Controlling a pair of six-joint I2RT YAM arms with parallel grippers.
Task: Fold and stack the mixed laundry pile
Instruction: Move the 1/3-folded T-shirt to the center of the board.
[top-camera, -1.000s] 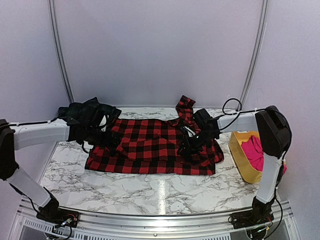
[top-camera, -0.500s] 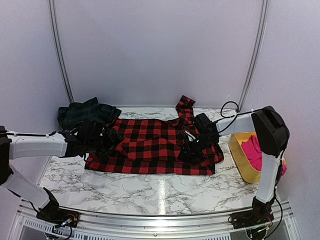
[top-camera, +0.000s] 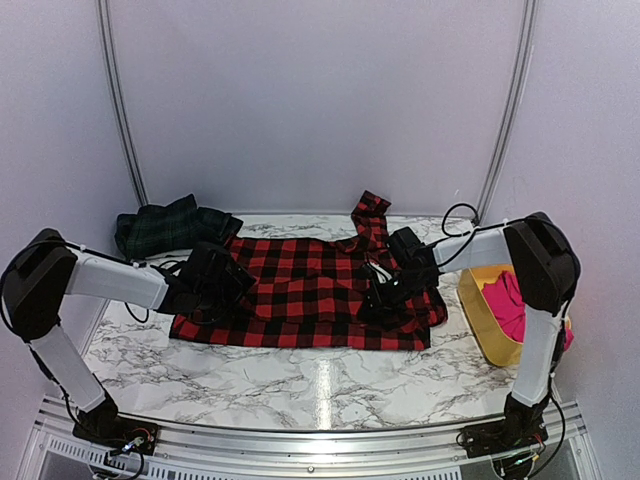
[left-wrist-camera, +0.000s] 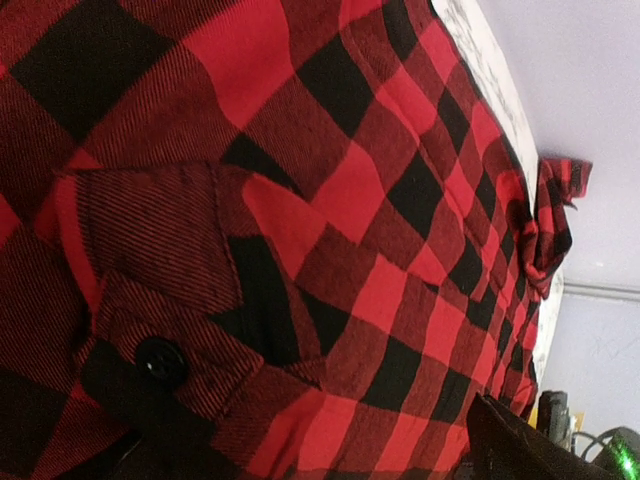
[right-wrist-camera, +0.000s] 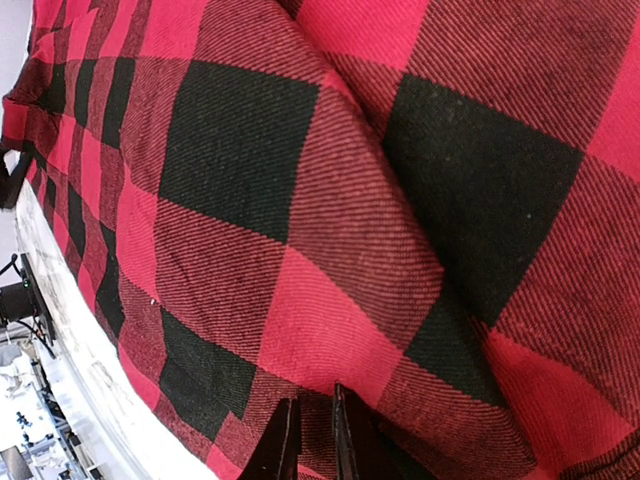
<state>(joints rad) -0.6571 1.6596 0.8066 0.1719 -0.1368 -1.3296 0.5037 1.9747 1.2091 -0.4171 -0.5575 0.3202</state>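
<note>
Noting the change first: the left gripper (top-camera: 225, 285), a second ago raised over the shirt's left end, has dropped and swung onto the 9 o'clock edge of the red-and-black checked flannel shirt (top-camera: 310, 290). Its elbow has moved slightly inward. The right gripper (top-camera: 382, 292) is unmoved, planted on the shirt's 3 o'clock side. The shirt's outline is unaltered; it lies spread across the middle of the white marbled worktop (top-camera: 300, 385).

Bearing on the task: both arms now address opposite ends of the one garment, so a two-handed fold of the shirt looks about to begin. No fold is made yet.

State of the left gripper: cannot be told. Its wrist view is filled with checked cloth, a pocket flap with a black button (left-wrist-camera: 160, 360) close under the lens, and the fingers are not clearly seen.

State of the right gripper: fingertips (right-wrist-camera: 282, 440) drawn nearly together with a sliver of checked cloth visible beyond the gap. It is judged empty, with no pinch of the shirt.

Remaining stock:
- Plaid garment: bundled at 10 o'clock on the worktop, clear of both grippers.
- Plain magenta-pink garment (top-camera: 510, 300): lying in the yellow plastic tub (top-camera: 478, 312) at 3 o'clock.
- Stack: none begun.
</note>
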